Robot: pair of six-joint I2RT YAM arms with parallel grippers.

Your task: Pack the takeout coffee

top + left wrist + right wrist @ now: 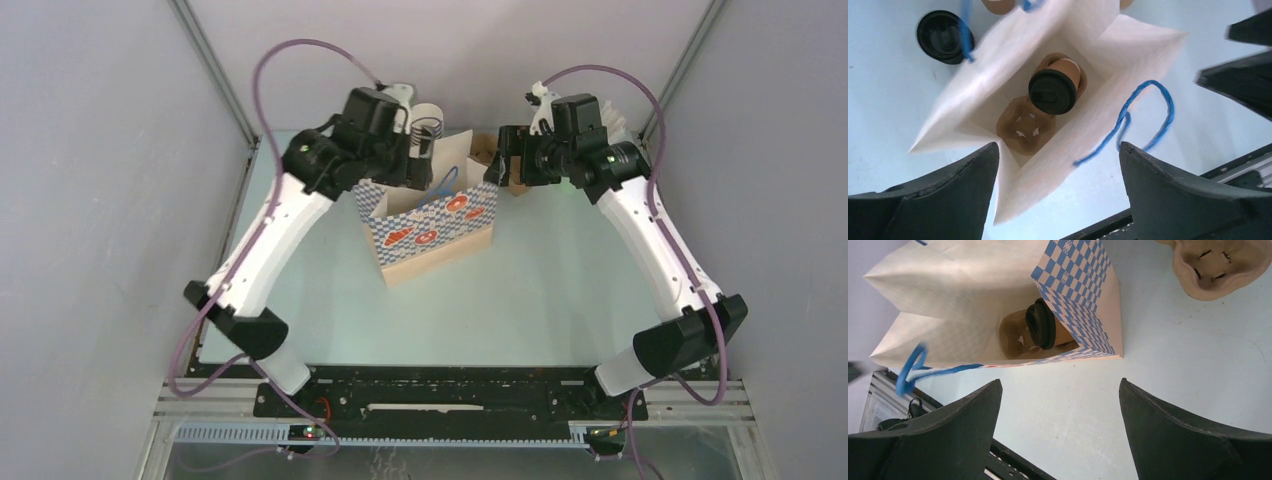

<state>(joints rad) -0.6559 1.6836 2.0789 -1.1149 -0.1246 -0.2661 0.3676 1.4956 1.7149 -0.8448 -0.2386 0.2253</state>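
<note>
Left hand (1058, 150) gapes above takeout coffee (1054, 90) standing lid-up in bag (998, 65).

Your top cam looks down from high behind the arms (270, 240). Left wrist cam peers straight down, close, into the blue-checkered white paper bag (998, 80); right's slants in, bag (1078, 300) upper left, sharing the black-lidded brown paper cup (1055, 87) (1042, 324).

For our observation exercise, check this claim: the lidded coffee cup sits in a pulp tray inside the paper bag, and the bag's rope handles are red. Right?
Not quite: the rope handles are blue, not red, as the left wrist view shows. The lidded coffee cup does sit in a pulp tray inside the paper bag.
</note>
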